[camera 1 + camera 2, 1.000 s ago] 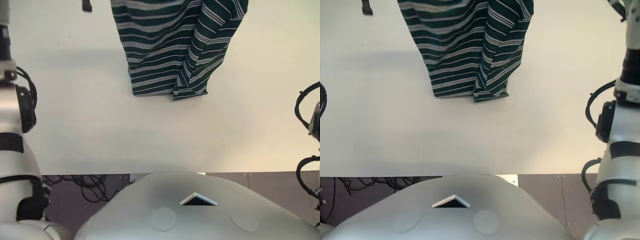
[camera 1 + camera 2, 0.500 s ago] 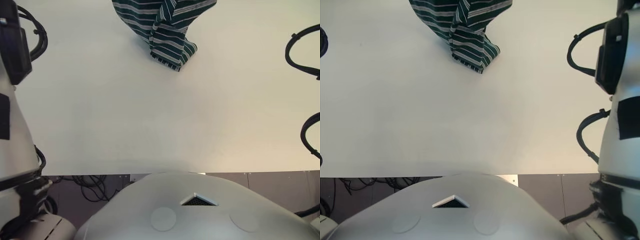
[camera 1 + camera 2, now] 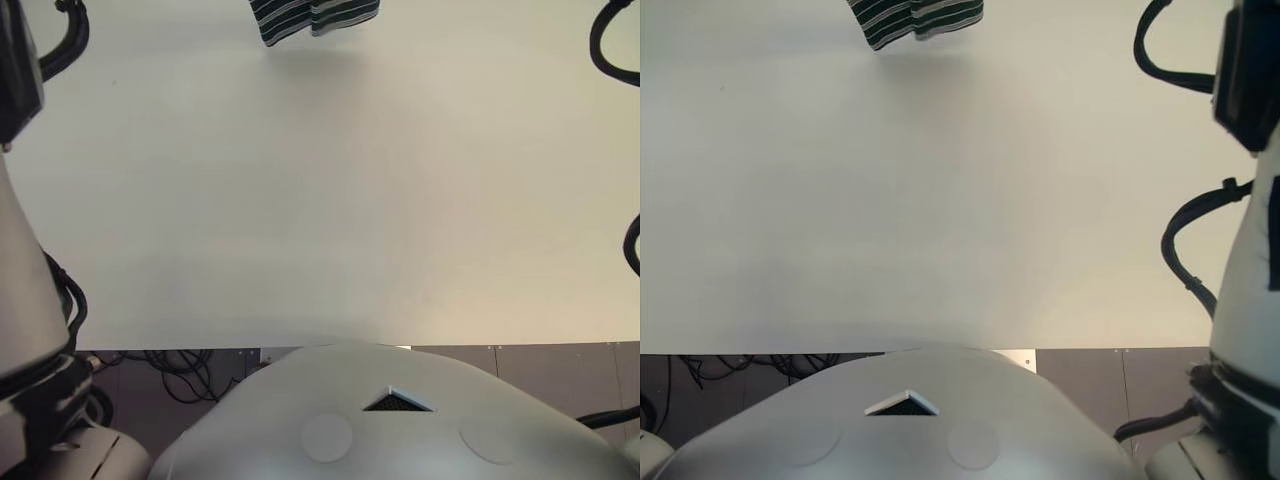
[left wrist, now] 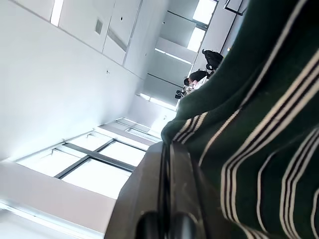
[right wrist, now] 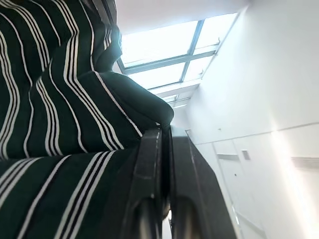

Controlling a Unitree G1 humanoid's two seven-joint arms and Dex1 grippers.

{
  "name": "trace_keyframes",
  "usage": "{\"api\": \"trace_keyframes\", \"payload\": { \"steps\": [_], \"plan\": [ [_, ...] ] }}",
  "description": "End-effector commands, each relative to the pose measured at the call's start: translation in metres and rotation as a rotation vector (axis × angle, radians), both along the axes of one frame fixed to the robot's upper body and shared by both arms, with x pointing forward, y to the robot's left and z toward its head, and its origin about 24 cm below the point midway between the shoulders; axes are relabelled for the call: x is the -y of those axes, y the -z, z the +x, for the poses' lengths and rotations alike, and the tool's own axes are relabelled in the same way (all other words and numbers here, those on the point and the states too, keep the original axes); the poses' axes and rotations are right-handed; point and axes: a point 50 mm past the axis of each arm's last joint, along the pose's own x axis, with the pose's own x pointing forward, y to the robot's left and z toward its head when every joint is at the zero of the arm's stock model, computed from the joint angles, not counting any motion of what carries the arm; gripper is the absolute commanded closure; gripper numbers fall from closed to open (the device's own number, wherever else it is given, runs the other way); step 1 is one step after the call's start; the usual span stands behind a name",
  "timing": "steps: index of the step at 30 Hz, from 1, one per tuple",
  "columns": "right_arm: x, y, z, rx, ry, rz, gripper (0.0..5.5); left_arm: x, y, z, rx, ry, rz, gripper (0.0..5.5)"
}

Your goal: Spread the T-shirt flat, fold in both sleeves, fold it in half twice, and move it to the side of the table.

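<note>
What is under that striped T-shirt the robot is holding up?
The white table, with the T-shirt hem's faint shadow on it. The left hand and right hand pinch the cloth. Table behind the hanging hem is covered.

The table [image 3: 320, 200] is a plain cream surface whose near edge runs straight across. At its far part, below the jaws of the left gripper [image 4: 166, 149] and right gripper [image 5: 164, 134], hangs the striped hem of the T-shirt [image 3: 312, 15] (touching the surface or just over it, I cannot tell), with a soft shadow on the table beside it.
</note>
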Motion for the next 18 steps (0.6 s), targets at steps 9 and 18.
{"api": "trace_keyframes", "payload": {
  "steps": [9,18],
  "plan": [
    [0.011,0.044,0.004,-0.510,-0.271,-0.018,5.50,-0.018,0.031,0.004,-0.183,0.030,0.111,5.47],
    [0.020,0.081,-0.007,-0.821,-0.592,0.083,5.50,-0.032,0.069,-0.009,-0.557,0.285,0.191,5.47]
  ]
}}
